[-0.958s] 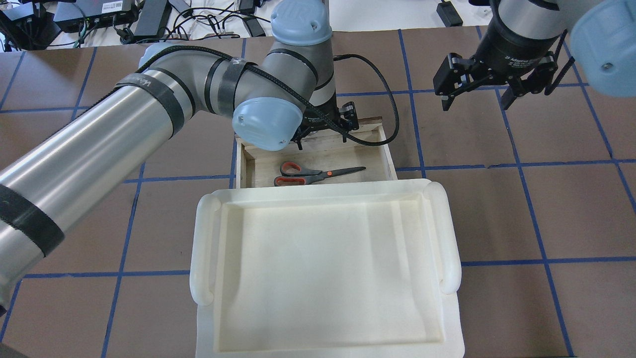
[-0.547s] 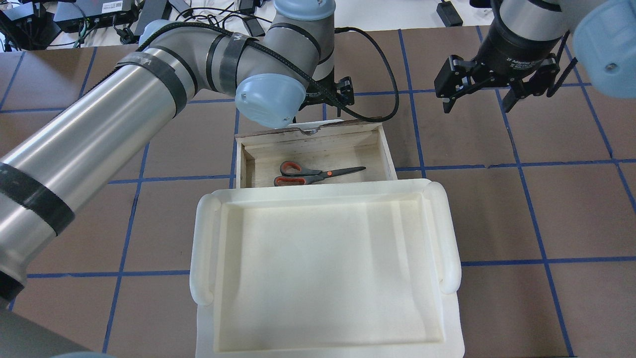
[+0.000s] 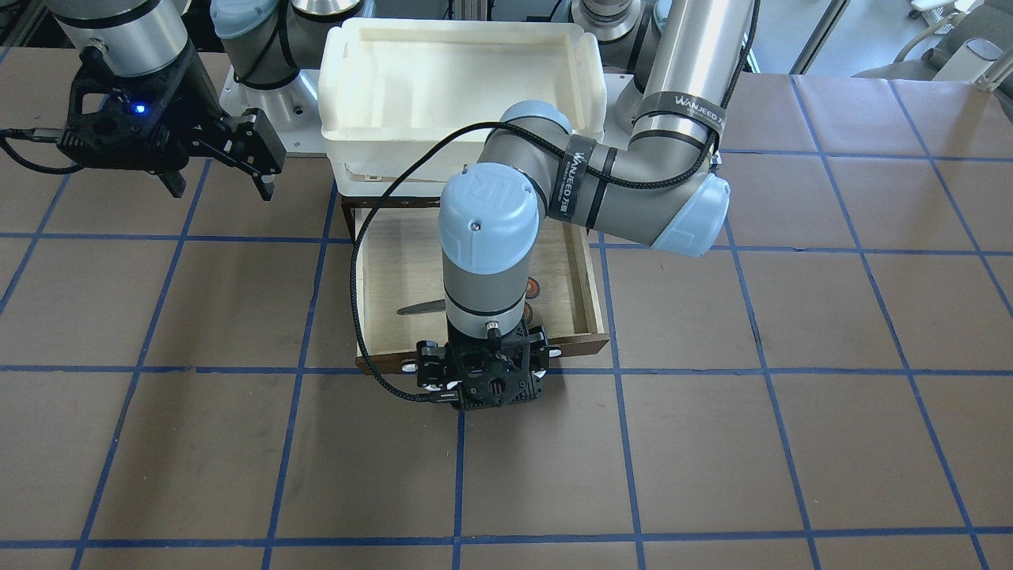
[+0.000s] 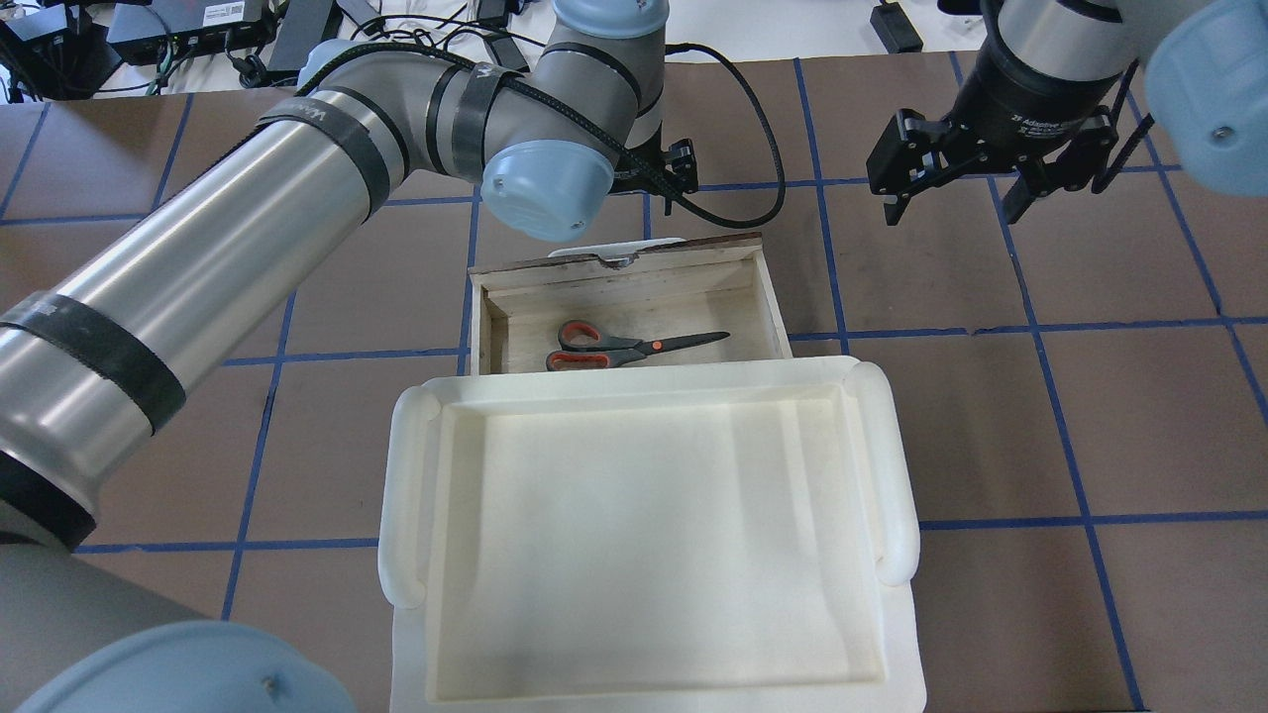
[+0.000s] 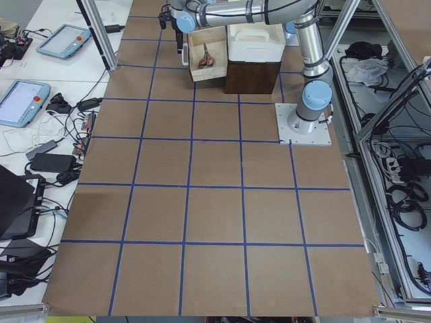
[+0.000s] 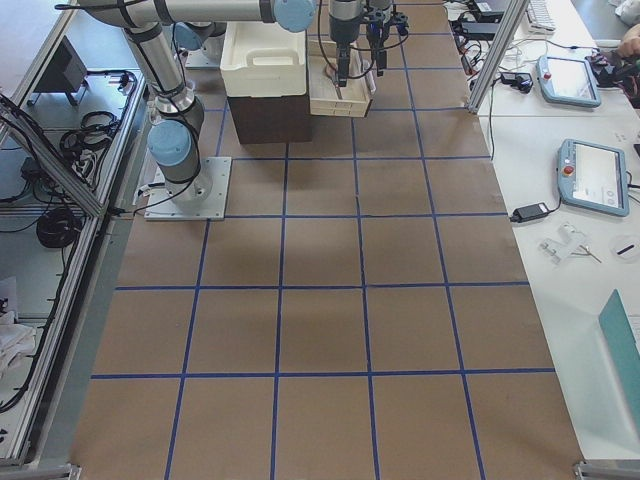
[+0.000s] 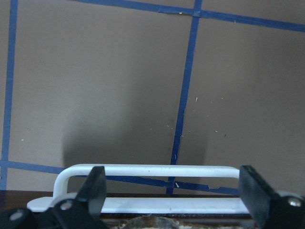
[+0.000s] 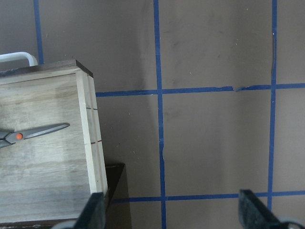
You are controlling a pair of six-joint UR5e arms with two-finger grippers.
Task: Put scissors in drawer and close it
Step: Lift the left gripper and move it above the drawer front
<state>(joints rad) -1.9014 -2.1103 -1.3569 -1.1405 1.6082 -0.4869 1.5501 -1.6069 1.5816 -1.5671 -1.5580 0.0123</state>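
Note:
The scissors (image 4: 624,347) lie flat in the open wooden drawer (image 4: 776,307), handles to the left and blades to the right. They also show in the right wrist view (image 8: 28,133). My left gripper (image 3: 483,376) is open and empty, just beyond the drawer's dark front. In the left wrist view its fingers (image 7: 95,191) straddle the white bar handle (image 7: 152,169) from above, without touching it. My right gripper (image 4: 956,203) is open and empty, hanging above the table to the right of the drawer and beyond it.
A white plastic tub (image 4: 401,495) sits on top of the dark cabinet, and the drawer sticks out from under it. The left arm's black cable (image 4: 763,208) loops over the drawer's far right corner. Brown table with blue tape lines lies all around.
My left gripper has moved from over the drawer's far inside edge outward past the front, to above the handle. Drawer, scissors and right gripper have stayed put.

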